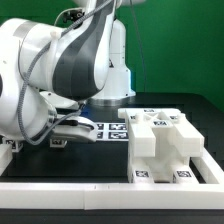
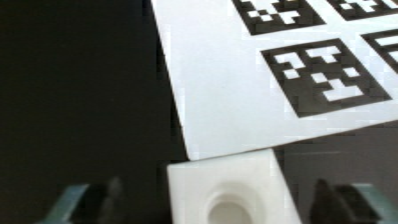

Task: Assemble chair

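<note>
The gripper (image 2: 214, 205) straddles the holed white chair piece (image 2: 221, 178), fingers (image 2: 80, 206) spread clear of it, holding nothing, so uneven contact on closing could twist it askew

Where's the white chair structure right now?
Exterior view's right: the chair structure stands just right of the marker board, behind the white border rail.

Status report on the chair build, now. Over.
Pincer open, astride a white chair piece, gaps both sides. Partly built chair stands apart, exterior view's right. Marker board beside the piece, nothing between fingers and it.
</note>
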You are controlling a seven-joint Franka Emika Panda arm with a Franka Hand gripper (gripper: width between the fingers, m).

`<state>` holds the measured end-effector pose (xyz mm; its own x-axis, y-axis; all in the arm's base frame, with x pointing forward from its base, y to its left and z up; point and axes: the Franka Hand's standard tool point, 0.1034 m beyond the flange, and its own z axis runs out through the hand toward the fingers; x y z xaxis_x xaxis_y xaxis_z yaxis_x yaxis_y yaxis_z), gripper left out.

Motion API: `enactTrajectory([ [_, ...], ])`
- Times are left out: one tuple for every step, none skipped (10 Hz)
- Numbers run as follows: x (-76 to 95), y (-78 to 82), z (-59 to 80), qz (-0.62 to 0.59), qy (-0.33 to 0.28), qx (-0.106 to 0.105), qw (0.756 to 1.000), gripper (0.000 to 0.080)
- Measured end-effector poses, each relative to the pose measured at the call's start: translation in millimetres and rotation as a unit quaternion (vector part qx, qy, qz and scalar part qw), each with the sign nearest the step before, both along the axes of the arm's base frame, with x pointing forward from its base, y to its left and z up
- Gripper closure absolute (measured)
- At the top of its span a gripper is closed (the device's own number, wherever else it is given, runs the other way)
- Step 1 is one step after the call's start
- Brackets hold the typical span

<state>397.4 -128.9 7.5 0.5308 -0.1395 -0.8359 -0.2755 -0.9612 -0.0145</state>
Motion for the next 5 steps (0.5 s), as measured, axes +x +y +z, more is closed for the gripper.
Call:
enactTrajectory([
  [0.0,0.0,0.0,0.000,0.000,0.000,1.000,0.0409],
  [0.0,0.0,0.0,0.000,0.000,0.000,1.000,0.0409],
  [0.5,-0.2,0.1,0.000,-0.002,0.000,1.000,0.0521],
  [3.7,-1.0,1.2,0.001,-0.012,-0.003,1.000,0.0521],
  [12.1,-1.7,12.2,0.005,-0.022,-0.001,1.000,0.0521],
])
